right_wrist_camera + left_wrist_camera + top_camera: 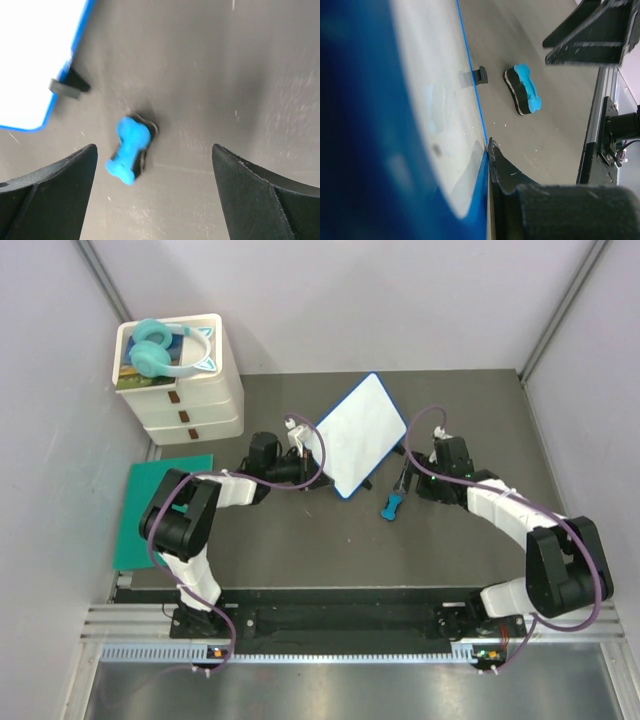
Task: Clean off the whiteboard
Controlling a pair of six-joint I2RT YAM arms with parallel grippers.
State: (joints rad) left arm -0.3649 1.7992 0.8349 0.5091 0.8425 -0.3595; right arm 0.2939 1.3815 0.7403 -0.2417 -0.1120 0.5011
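The whiteboard [362, 433], white with a thin blue rim, sits tilted at the middle of the dark table; its face looks clean apart from a faint smudge in the left wrist view [435, 90]. My left gripper [318, 472] is shut on its lower left edge; one black finger [505, 170] presses the rim and the other is hidden behind the board. A blue, bone-shaped eraser [390, 506] lies on the table beside the board's lower corner. My right gripper [404, 478] hangs open just above it, the eraser [129, 149] a little left of centre between the fingers.
A small black tab [67, 85] sticks out at the board's edge. A white drawer unit [190, 400] with teal headphones [160, 348] stands at the back left. A green mat [160, 510] lies at the left. A metal rail [350, 640] runs along the near edge.
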